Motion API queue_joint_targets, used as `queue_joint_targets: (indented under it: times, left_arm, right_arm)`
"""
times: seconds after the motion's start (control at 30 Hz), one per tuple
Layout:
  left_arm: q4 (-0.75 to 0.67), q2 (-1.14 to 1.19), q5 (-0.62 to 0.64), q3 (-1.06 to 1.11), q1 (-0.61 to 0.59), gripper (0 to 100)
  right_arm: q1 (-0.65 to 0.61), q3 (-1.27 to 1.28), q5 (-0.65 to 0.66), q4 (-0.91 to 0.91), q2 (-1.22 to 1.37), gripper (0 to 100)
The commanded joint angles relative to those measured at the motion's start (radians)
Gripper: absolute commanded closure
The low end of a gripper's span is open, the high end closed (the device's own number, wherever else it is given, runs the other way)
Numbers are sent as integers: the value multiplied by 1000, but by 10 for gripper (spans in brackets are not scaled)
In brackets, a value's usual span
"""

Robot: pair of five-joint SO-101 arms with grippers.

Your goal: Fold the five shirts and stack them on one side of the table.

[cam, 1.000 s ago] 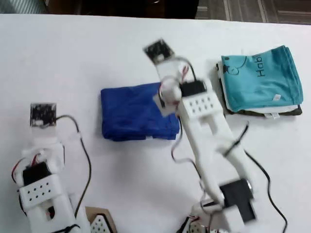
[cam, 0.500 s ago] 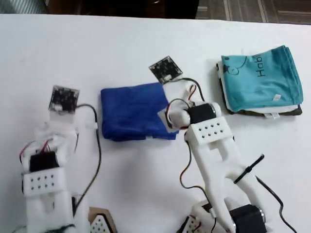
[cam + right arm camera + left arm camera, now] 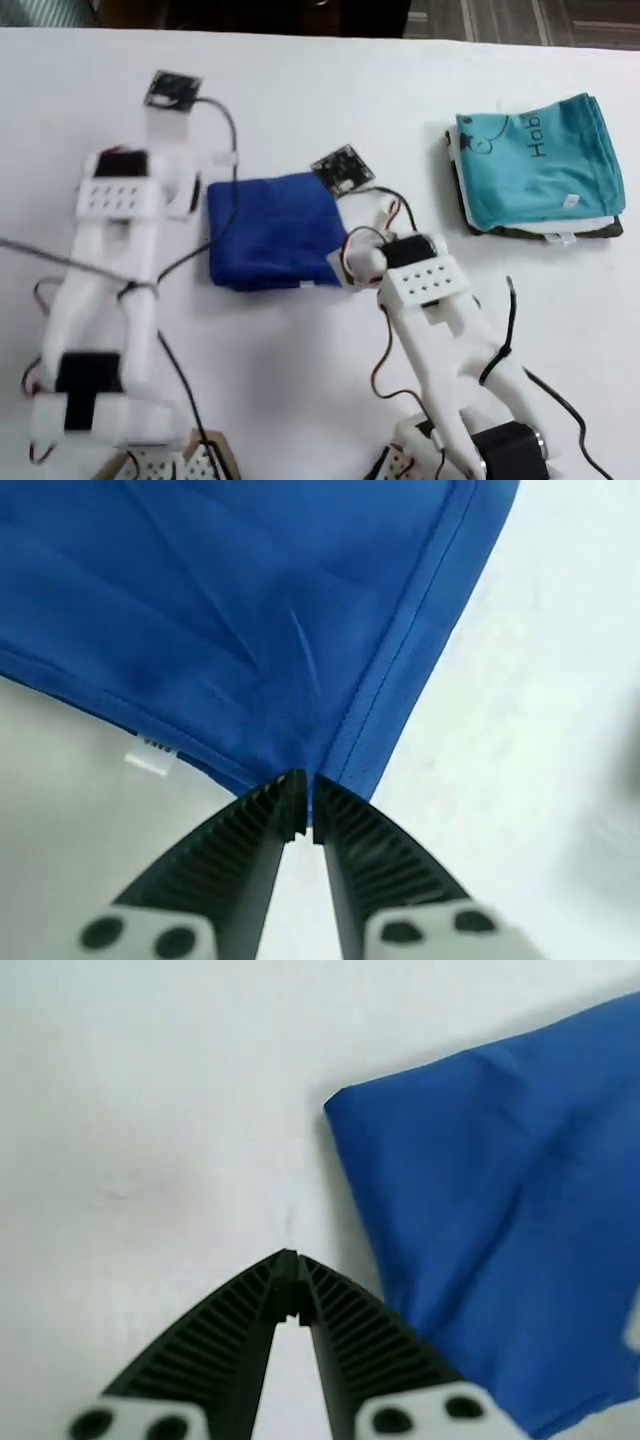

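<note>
- The left arm (image 3: 100, 270) is lying along the 9 o'clock side of the white table (image 3: 300, 80).
- The left pincer (image 3: 292, 1285) is clenched tight and is grasping nothing. It is hanging over bare table, just beside the 9 o'clock edge of the blue shirt (image 3: 272, 230).
- The blue shirt is lying folded in the middle of the table. A small white tag (image 3: 148, 764) is poking out at its 6 o'clock edge.
- The right arm (image 3: 440, 330) is sitting at the 5 o'clock side of the table and pointing toward the middle.
- The right pincer (image 3: 303, 805) is clenched tight too. Its tips are touching the blue shirt's 4 o'clock corner, right at the stitched hem. I cannot tell if any cloth is caught between them.
- A pile of folded shirts (image 3: 545, 232) is sitting at 2 o'clock on the table, well apart from the blue shirt. A teal shirt (image 3: 535, 160) is lying on top, and a white layer and a dark layer are peeking out under it.
</note>
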Motion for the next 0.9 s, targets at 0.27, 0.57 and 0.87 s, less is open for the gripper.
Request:
queue_joint_targets:
  times: [0.27,0.57,0.87]
  left_arm:
    - [127,422,167,-450,109,973]
    - [135,614,183,-615,107,973]
    - [127,700,176,-616,104,973]
  right_arm:
    - [-2,146,-14,-188,-48,979]
    - [-2,276,-14,-328,-48,979]
    - [-2,319,-6,-346,-48,979]
